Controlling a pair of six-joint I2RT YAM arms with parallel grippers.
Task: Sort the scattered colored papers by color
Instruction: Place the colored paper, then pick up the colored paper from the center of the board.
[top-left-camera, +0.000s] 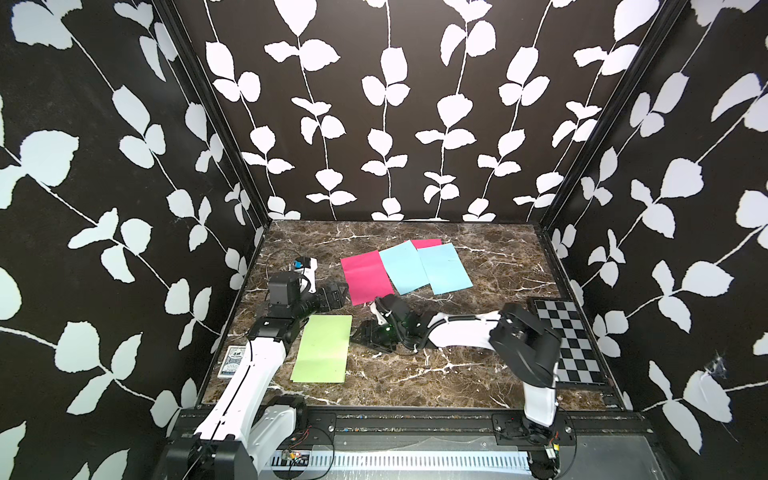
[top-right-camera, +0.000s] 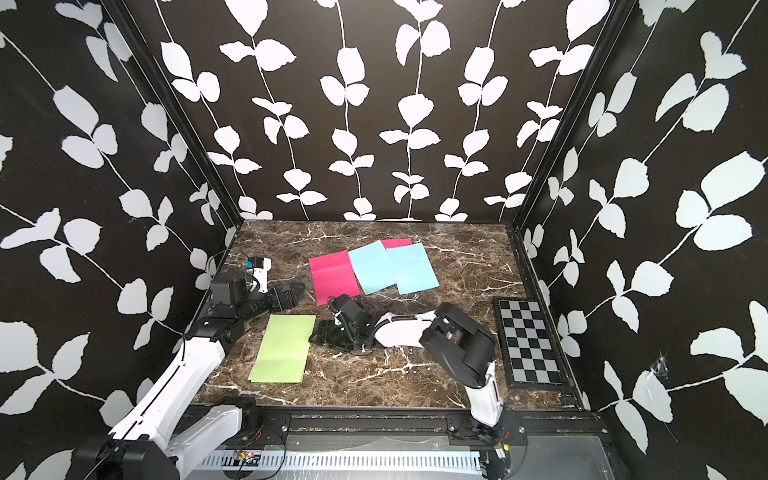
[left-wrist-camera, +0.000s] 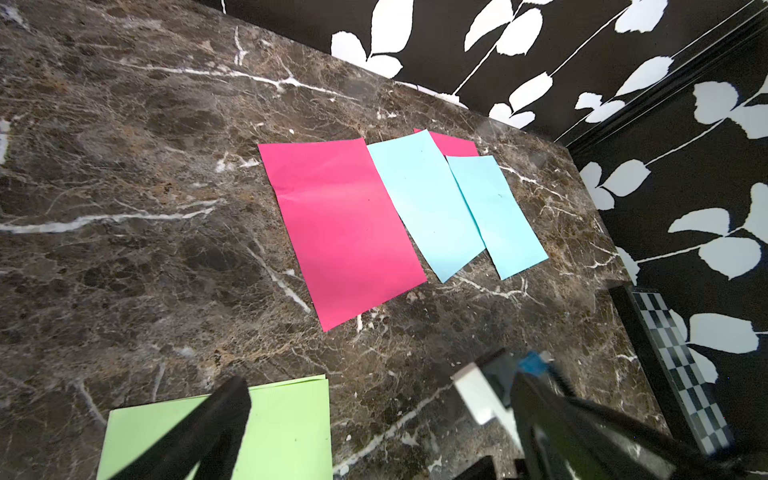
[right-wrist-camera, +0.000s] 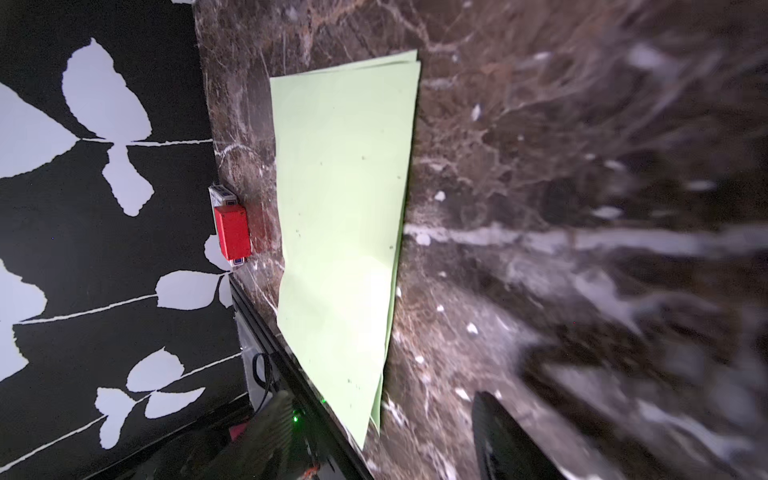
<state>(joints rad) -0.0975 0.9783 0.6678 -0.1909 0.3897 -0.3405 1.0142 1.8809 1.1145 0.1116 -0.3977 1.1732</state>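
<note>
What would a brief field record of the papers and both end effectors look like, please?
Green papers: stacked, apart from the other colours
Pink paper: flat, beside the blue ones
Second pink paper: rear, mostly under blue
Blue papers: two, overlapping
Left end effector: open, empty
Right end effector: open, beside the green papers

The left arm (top-left-camera: 249, 374) rises from the near left corner. Its white link slopes up to a black wrist that turns inward. The left claw (top-left-camera: 338, 295) points toward the middle, jaws spread wide and empty. The right arm (top-left-camera: 457, 332) bends sharply at a black elbow and stretches low to the left. The right claw (top-left-camera: 359, 332) has its jaws parted, gripping nothing.
</note>
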